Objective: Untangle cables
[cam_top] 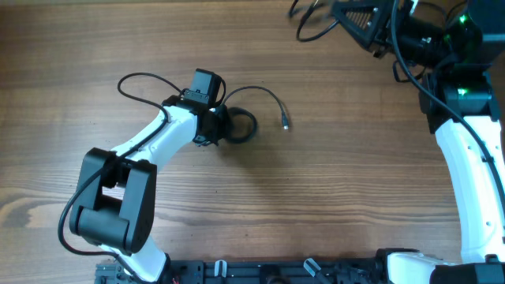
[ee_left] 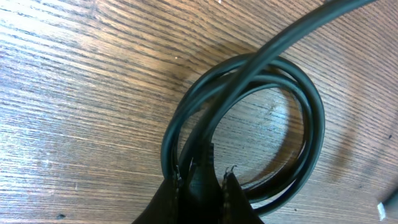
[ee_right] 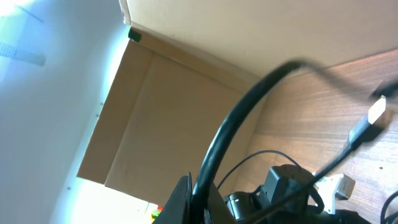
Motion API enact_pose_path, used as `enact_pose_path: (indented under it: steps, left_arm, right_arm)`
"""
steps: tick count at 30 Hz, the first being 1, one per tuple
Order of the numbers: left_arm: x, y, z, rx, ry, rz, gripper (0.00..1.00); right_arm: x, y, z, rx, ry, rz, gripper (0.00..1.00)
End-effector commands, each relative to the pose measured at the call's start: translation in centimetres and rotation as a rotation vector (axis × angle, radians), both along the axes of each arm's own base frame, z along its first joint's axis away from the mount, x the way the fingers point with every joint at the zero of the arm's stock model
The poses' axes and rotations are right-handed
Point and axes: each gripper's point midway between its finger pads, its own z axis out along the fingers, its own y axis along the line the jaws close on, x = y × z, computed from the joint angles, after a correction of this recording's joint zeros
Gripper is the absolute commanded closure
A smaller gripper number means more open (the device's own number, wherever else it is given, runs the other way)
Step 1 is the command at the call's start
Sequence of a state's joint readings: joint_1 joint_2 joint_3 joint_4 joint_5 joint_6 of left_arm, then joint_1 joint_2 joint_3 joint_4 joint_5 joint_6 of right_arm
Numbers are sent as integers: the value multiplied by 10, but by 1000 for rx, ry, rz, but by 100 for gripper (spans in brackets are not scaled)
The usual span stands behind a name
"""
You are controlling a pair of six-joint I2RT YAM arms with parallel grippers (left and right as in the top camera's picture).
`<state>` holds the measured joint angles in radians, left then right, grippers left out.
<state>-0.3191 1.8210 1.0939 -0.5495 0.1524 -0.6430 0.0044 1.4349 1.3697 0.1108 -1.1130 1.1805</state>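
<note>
A black cable lies wound in a small coil [cam_top: 241, 126] mid-table. One end runs right to a small plug [cam_top: 285, 122]. My left gripper [cam_top: 221, 126] is shut on the left side of the coil. In the left wrist view the coil [ee_left: 308, 118] fills the frame, and the left gripper [ee_left: 205, 179] pinches its strands. At the far right corner my right gripper [cam_top: 359, 20] is shut on another black cable [cam_top: 306, 25]. That cable [ee_right: 242, 118] rises out of the closed right gripper [ee_right: 199, 202], and a plug end [ee_right: 376, 112] hangs nearby.
A brown cardboard panel [ee_right: 180, 93] stands behind the table in the right wrist view. The left arm's dark base [cam_top: 186, 270] sits at the front left. The right arm's white link [cam_top: 473, 181] runs along the right edge. A black rail [cam_top: 276, 272] lines the front edge.
</note>
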Motion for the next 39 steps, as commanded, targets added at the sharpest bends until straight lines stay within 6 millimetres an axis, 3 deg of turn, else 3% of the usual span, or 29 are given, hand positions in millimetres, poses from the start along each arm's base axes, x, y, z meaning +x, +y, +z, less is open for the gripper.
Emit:
enact_pose_path:
  steps: [1,3,5,8,9,12,16,18,20,21,23,25,26,34,39]
  left_arm:
    - [-4,-4,-4,-29,33,12,82]
    - [-6,-17,3,-94,29,-63,83]
    - [-6,-33,28,-175,-33,-188,76]
    - [-3,-37,68,-212,-128,-203,46]
    - [-4,-37,85,-222,-169,-206,26]
    - [-7,-36,110,-245,-213,-182,12]
    - [-19,-62,163,-454,-281,-237,14]
    - [-16,-57,182,-509,-281,-105,17]
    - [-12,-50,189,-534,-277,-47,18]
    - [-13,-49,191,-552,-273,-52,27]
    - [-18,-60,209,-646,-321,-193,27]
    - [-13,-58,211,-601,-411,-282,9]
    - [-13,-58,211,-587,-428,-308,6]
    - [-18,-60,210,-501,-557,-539,4]
    - [-29,-76,207,-461,-603,-675,6]
  right_arm:
    - [-17,3,6,-25,-39,64,95]
    - [-15,2,-2,-37,-13,56,95]
    - [-15,2,-13,-63,6,51,95]
    - [-15,2,-34,-114,42,41,95]
    - [-17,2,-40,-130,53,43,95]
    - [-23,4,-54,-152,98,60,95]
    - [-33,18,-97,-248,291,24,95]
    - [-45,31,-103,-272,298,76,95]
    - [-57,43,-101,-274,257,151,95]
    - [-63,46,-100,-268,254,183,96]
    - [-71,51,-102,-271,259,216,96]
    - [-78,55,-96,-240,257,262,95]
    - [-82,56,-93,-221,254,291,95]
    - [-94,65,-84,-164,305,360,95]
    - [-103,80,-76,-149,287,413,95]
